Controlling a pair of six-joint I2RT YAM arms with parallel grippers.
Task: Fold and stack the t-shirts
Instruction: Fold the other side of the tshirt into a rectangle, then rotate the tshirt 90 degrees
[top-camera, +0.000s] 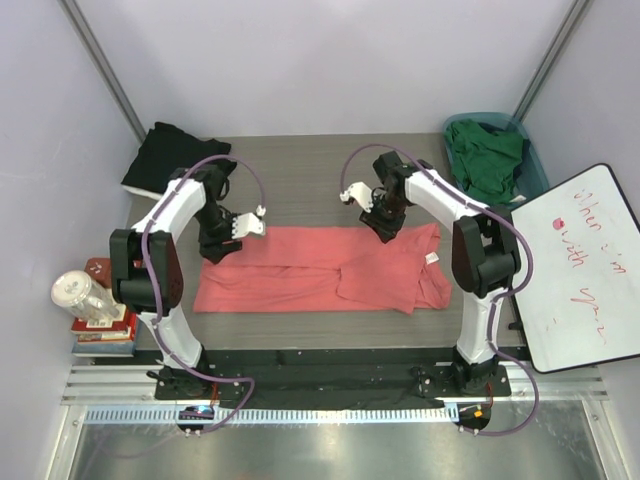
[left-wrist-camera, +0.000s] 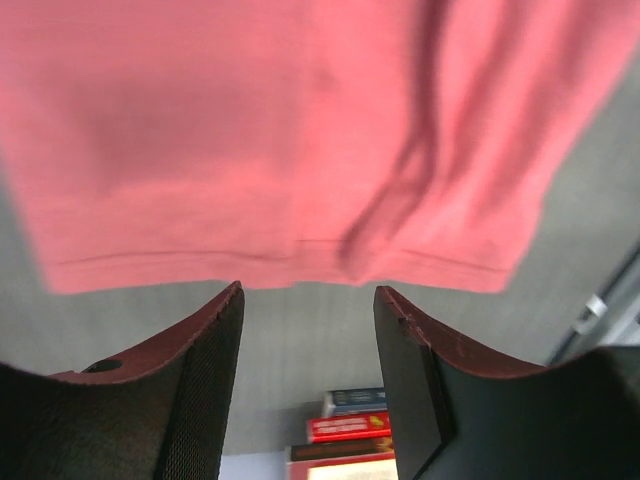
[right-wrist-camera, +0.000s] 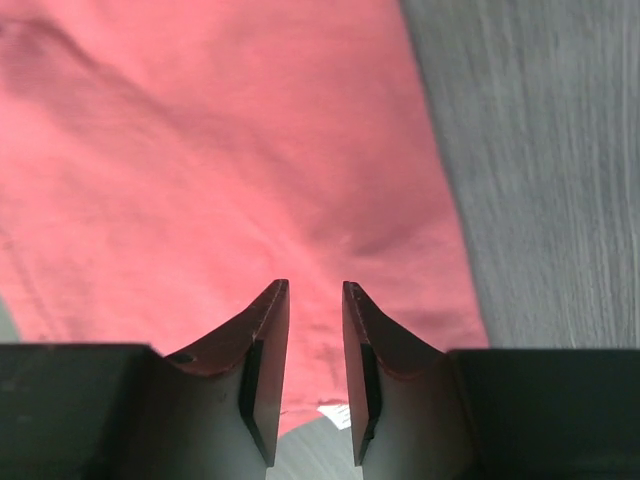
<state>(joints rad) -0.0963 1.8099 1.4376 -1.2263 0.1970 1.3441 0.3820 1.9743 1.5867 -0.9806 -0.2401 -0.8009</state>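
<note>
— Where's the high camera?
— Above and behind the arm bases (top-camera: 178, 372), looking down on the whole worktop (top-camera: 300, 180).
— And the wrist pair?
— The left tool (left-wrist-camera: 310, 298) and right tool (right-wrist-camera: 314, 290) each carry one, looking out past the jaws, close over the coral-pink shirt (top-camera: 290, 285), which all three views share.

The coral-pink shirt (top-camera: 320, 270) lies flat in the middle of the surface (top-camera: 300, 190), folded into a long band with a small white tag (top-camera: 432, 259) at its right end. The black shirt (top-camera: 165, 155) sits folded at the far left corner. The dark green shirt (top-camera: 487, 155) is heaped in the basket (top-camera: 537, 175) at far right.
</note>
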